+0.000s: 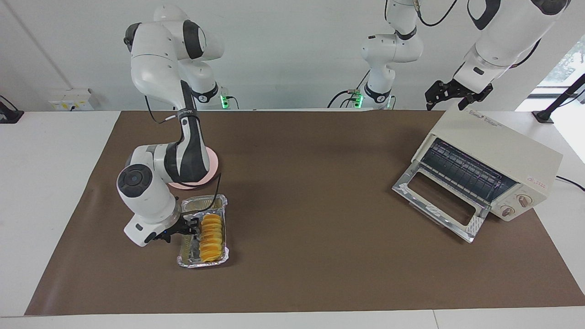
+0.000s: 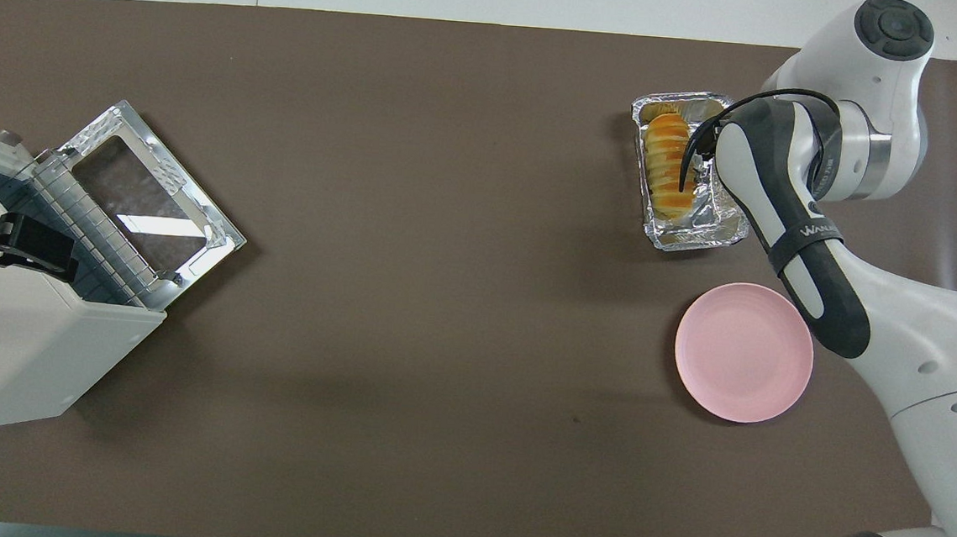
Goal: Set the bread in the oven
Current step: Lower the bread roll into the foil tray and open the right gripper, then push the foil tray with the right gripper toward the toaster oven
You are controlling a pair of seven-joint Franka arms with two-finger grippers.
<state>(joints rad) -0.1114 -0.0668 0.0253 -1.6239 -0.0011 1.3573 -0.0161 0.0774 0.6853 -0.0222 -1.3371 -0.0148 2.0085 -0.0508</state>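
Note:
The bread (image 1: 212, 232) (image 2: 668, 165), a ridged golden loaf, lies in a crinkled foil tray (image 1: 204, 262) (image 2: 694, 238) toward the right arm's end of the table. My right gripper (image 1: 194, 227) is low at the tray's outer edge, beside the loaf; in the overhead view the forearm hides it. The cream oven (image 1: 496, 151) (image 2: 14, 345) stands at the left arm's end with its glass door (image 1: 436, 205) (image 2: 155, 195) dropped open and the wire rack showing. My left gripper (image 1: 450, 95) waits open above the oven's top.
A round pink plate (image 1: 213, 161) (image 2: 744, 352) lies beside the tray, nearer to the robots, partly covered by the right arm in the facing view. A brown mat (image 1: 311, 183) covers the table between tray and oven.

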